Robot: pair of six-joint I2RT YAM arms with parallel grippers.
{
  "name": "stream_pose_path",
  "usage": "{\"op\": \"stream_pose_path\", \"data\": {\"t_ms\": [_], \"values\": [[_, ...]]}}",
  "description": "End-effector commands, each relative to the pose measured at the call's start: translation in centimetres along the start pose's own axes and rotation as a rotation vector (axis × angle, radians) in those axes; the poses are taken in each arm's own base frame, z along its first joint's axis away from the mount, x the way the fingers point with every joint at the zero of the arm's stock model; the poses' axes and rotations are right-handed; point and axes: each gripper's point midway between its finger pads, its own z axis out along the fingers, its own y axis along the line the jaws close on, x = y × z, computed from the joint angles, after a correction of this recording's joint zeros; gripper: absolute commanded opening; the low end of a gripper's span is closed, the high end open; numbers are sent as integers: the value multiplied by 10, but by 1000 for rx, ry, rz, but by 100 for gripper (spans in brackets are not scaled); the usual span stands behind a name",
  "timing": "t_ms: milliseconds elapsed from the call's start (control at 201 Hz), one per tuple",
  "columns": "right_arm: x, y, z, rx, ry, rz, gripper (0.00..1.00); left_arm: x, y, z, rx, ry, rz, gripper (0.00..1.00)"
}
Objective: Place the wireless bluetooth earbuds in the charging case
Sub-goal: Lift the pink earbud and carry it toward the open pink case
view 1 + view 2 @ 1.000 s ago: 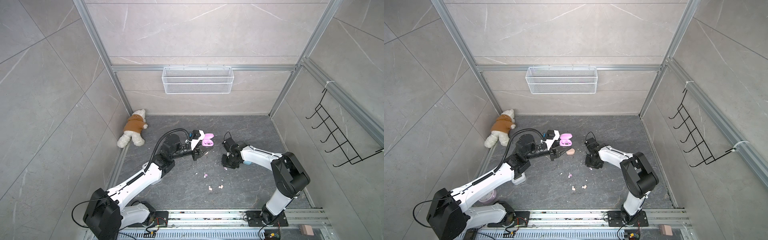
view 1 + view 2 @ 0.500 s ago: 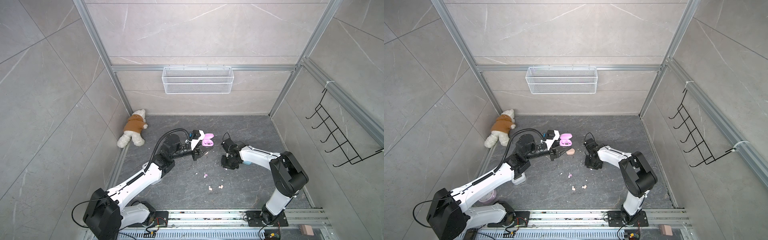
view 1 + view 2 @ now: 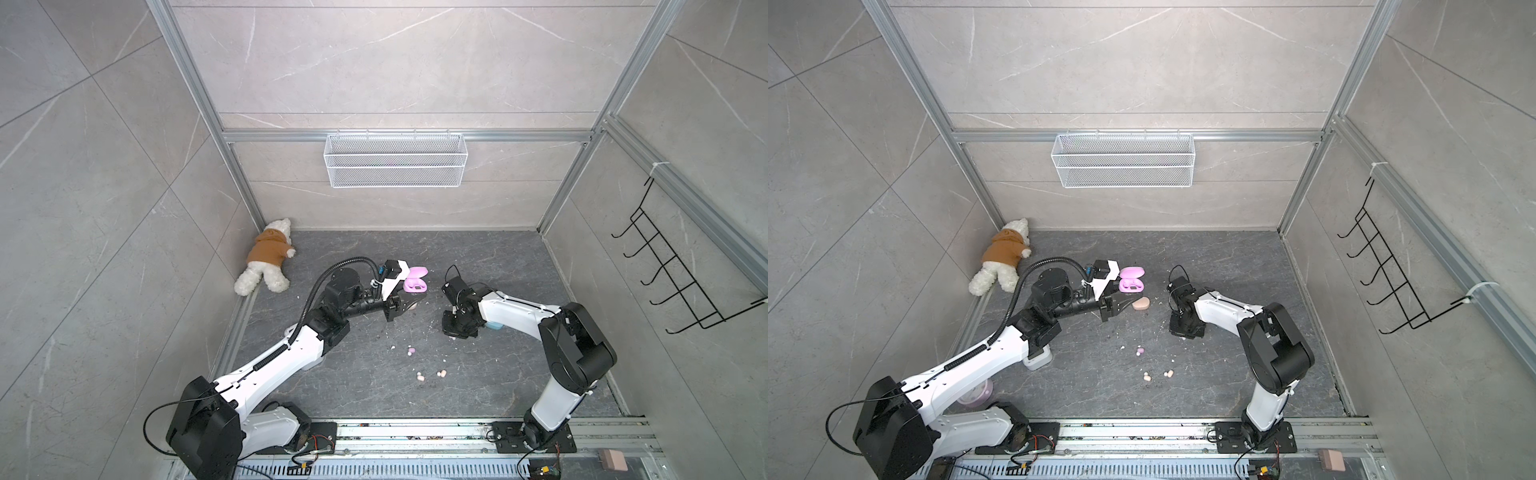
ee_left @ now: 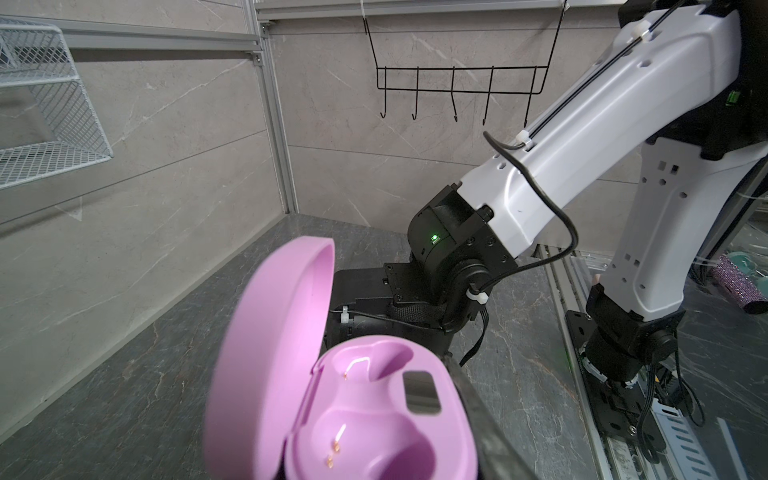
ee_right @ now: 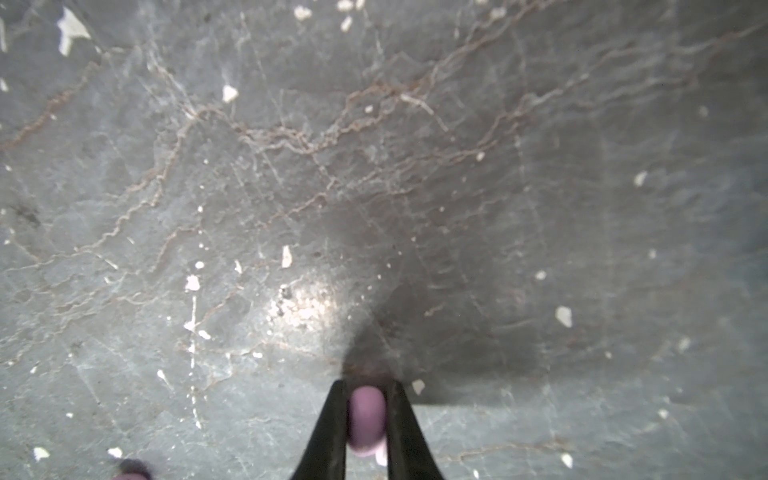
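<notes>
Far left corner: a teddy bear (image 3: 266, 259) is lying against the wall, clear of the work. The left jaws are clamping the base of the lilac charging case (image 4: 374, 415), with its lid (image 4: 270, 353) swung open. Both wells are showing empty in the left wrist view, probably being presented toward the other arm so a bud can go in. The case is held up well above the bench (image 3: 498, 266). A peach case (image 3: 1140, 304) is sitting just beside those jaws. Mid-bench, one lilac bud (image 3: 410, 352) and a pair of peach buds (image 3: 421, 377) are lying loose, well apart from any case. Further right, the right jaws are pointing down at the bench and pinching a lilac earbud (image 5: 365, 415) between their tips. My reading: pickup is under way and the carry to the open case is coming next. A hook rack (image 3: 681, 286) is hanging unused on the right wall.
</notes>
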Motion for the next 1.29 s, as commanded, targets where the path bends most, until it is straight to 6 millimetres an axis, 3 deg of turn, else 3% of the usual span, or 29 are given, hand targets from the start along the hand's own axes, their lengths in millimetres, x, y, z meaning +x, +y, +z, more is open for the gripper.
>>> {"op": "stream_pose_path", "data": {"t_ms": [0, 164, 304, 538, 747, 866, 1100, 1289], "values": [[-4, -1, -11, 12, -40, -19, 13, -27, -4, -6, 3, -74, 71, 5], [-16, 6, -50, -42, -139, -28, 12, -34, -3, -8, -1, -101, 67, 5], [-22, 18, -102, -139, -236, -63, 12, -42, -5, -8, 10, -135, 57, 4], [-20, 35, -218, -333, -420, -164, 12, -60, -9, -3, 63, -199, 47, 5], [4, 58, -328, -577, -553, -334, 12, -81, -25, 1, 142, -250, 53, 5], [20, 74, -378, -722, -590, -426, 12, -90, -35, 3, 192, -268, 44, 5], [48, 97, -430, -942, -564, -580, 12, -93, -52, 15, 299, -278, 4, 5], [61, 102, -429, -1000, -520, -638, 12, -93, -52, 27, 363, -296, -23, 5]]}}
